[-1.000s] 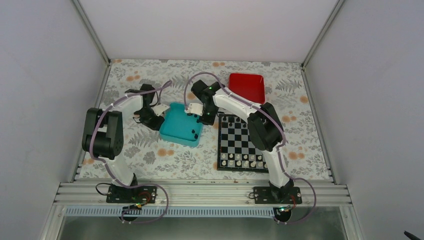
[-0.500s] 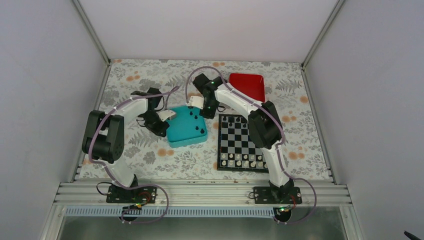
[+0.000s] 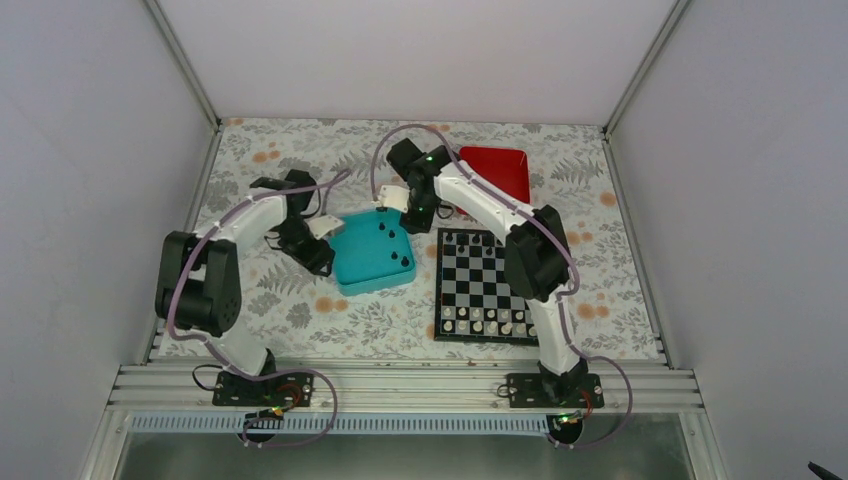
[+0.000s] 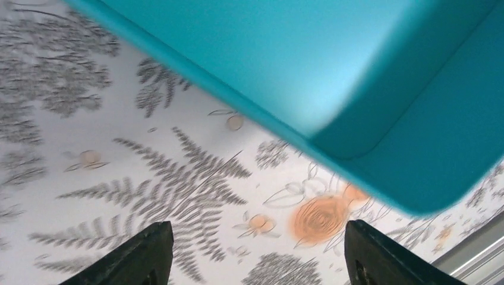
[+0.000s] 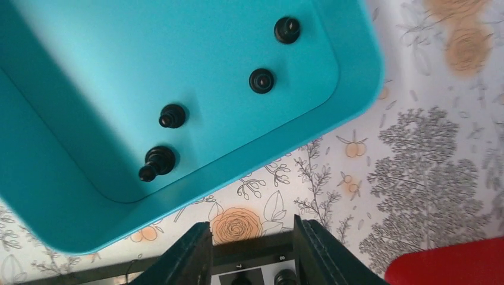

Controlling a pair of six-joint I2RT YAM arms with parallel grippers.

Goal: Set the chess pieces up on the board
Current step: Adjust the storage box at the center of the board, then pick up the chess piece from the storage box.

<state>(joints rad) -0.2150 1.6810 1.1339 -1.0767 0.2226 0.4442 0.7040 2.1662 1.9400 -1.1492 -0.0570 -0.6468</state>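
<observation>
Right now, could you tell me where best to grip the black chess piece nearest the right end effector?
Pinch the chess piece by its narrow top, coming from straight above: it seems to stand upright, and the tray wall crowds its sides.

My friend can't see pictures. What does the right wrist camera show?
Four black chess pieces sit in a teal tray on a flowery tablecloth. The right gripper, open and empty, hangs past the tray's edge, near the corner of a red tray.

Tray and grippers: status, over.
Left gripper open, empty, beside tray. Right gripper open, empty, beside tray. Four black pieces in tray, not on board. Nothing between tray and board.
</observation>
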